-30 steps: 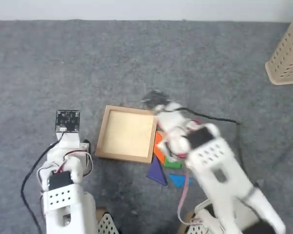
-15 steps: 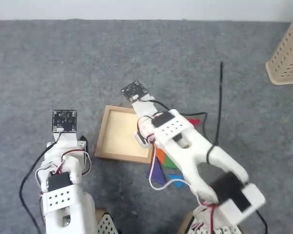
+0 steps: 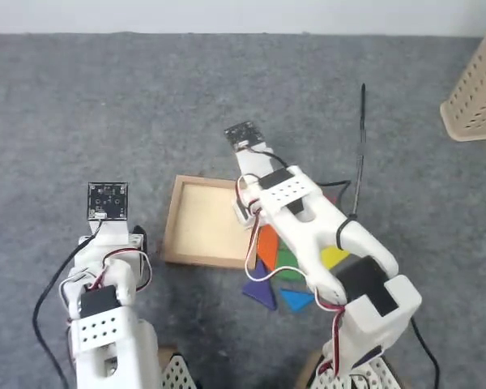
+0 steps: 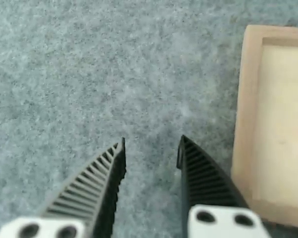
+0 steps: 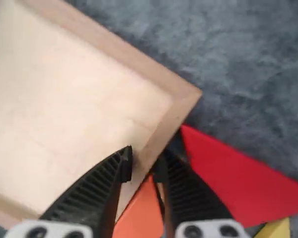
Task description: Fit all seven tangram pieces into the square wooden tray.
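The grey carpeted bench (image 3: 146, 97) carries everything. The square wooden tray (image 3: 172, 219) lies between the two end effectors, its floor bare where it can be seen. A beige perforated basket (image 3: 474, 89), cut off by the frame edge, stands well apart from both. The right end effector (image 5: 144, 154) hangs astride the tray's wall near a corner, jaws slightly parted. One finger is over the tray floor and the other outside it. Whether they touch the wall cannot be told. Just outside that finger lie a red triangle (image 5: 228, 183) and an orange piece (image 5: 139, 213). Behind it the right arm hides much of a green piece (image 3: 287, 263) and a yellow piece (image 3: 334, 258), so their shapes are unclear. A purple triangle (image 3: 259, 292) and a blue triangle (image 3: 296, 300) lie nearby. The left end effector (image 4: 152, 144) is open above bare bench, beside the tray.
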### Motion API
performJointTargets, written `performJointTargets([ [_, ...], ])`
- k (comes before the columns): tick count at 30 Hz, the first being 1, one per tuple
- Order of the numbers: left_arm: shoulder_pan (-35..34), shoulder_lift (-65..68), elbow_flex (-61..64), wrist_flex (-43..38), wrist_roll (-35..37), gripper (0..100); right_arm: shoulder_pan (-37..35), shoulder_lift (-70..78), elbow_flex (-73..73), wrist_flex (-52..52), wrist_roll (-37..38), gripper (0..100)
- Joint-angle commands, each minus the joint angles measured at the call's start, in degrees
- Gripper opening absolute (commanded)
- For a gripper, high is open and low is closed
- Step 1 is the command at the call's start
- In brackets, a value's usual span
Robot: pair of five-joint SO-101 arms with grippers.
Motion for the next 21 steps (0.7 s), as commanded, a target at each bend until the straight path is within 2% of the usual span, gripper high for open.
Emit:
performJointTargets([
  [1, -0.4, -1.1, -0.2, -1.5, -0.4, 17, 2.2, -1.0, -3.3, -1.7, -0.4, 1.2],
  [7, -0.4, -1.1, -0.2, -1.5, -0.4, 17, 2.2, -3.6, -6.8, -1.1, -0.7, 0.6],
  [9, -0.4, -1.1, -0.2, -1.5, -0.4, 17, 2.8, -6.0, -8.2, -0.5, -3.3, 0.6],
  [11, -0.4, -1.1, -0.2, -1.5, -0.4, 17, 3.1, -9.8, -9.5, 2.2, -5.1, 0.6],
  [15, -0.4, -1.1, -0.2, -1.5, -0.4, 17, 5.1, -19.2, -10.7, 9.3, -3.3, 0.6],
  [18, -0.4, -1.1, -0.2, -1.5, -0.4, 17, 10.2, -26.4, -10.5, 14.5, -1.6, 0.6],
  [21, -0.4, -1.1, -0.2, -1.5, -0.4, 17, 18.4, -31.7, -10.5, 18.7, 2.3, 0.6],
])
